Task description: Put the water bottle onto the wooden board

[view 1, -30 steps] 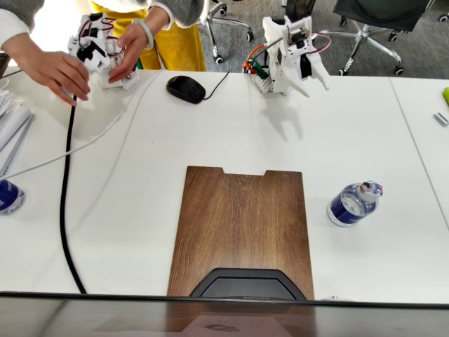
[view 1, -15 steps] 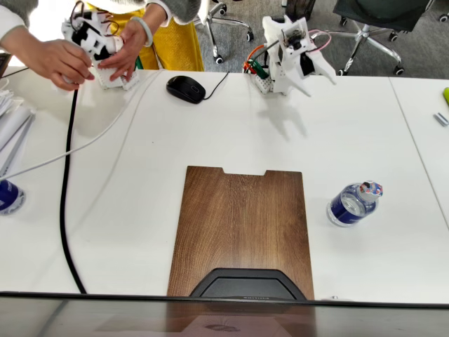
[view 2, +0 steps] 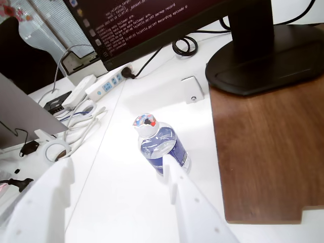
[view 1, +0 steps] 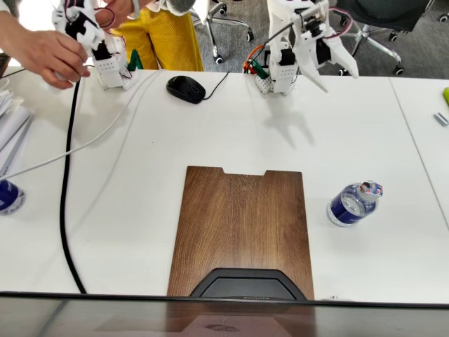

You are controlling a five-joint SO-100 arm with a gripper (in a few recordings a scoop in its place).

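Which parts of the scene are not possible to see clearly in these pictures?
- Wooden board: near end covered by the black monitor base, fixed view.
- Water bottle: lower part hidden behind a gripper finger, wrist view.
- Bottle label text: too small in both views.
- Gripper: arm top cut by the frame edge, fixed view.

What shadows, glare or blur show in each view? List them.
Fixed view: the gripper is slightly motion-blurred and casts a soft shadow on the white table; the water bottle and wooden board are sharp. Wrist view: bright light washes out the table beside the water bottle; the near fingers are pale and soft-focused.
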